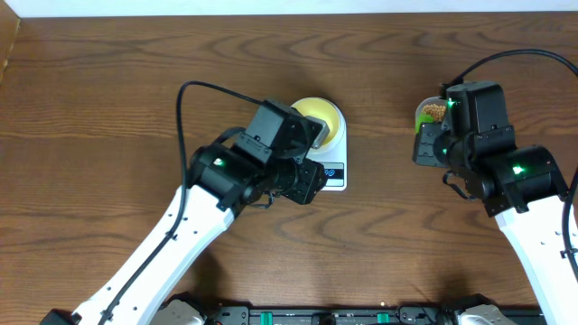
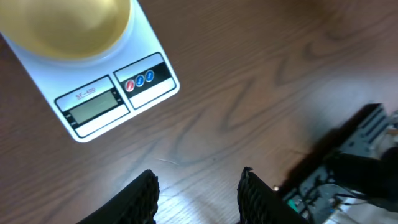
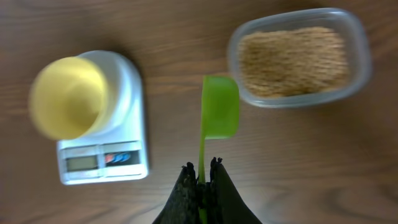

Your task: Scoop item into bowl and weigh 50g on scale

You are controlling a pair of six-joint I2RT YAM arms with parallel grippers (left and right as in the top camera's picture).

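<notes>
The pale yellow bowl (image 1: 322, 119) stands empty on the white scale (image 1: 334, 173) at the table's middle; both show in the right wrist view, bowl (image 3: 67, 96) and scale (image 3: 127, 81), and in the left wrist view, bowl (image 2: 65, 25) and scale (image 2: 99, 106). The tan grains (image 3: 291, 59) fill a clear plastic tub (image 3: 360, 59), partly seen overhead (image 1: 432, 112). My right gripper (image 3: 202, 167) is shut on the handle of a green scoop (image 3: 219, 112), whose empty cup hovers beside the tub's left edge. My left gripper (image 2: 199, 180) is open and empty over bare table, in front of the scale.
The right arm (image 1: 492, 153) covers most of the tub from above. The left arm (image 1: 262, 162) lies just left of the scale. Cables and arm bases sit along the front edge (image 1: 325, 316).
</notes>
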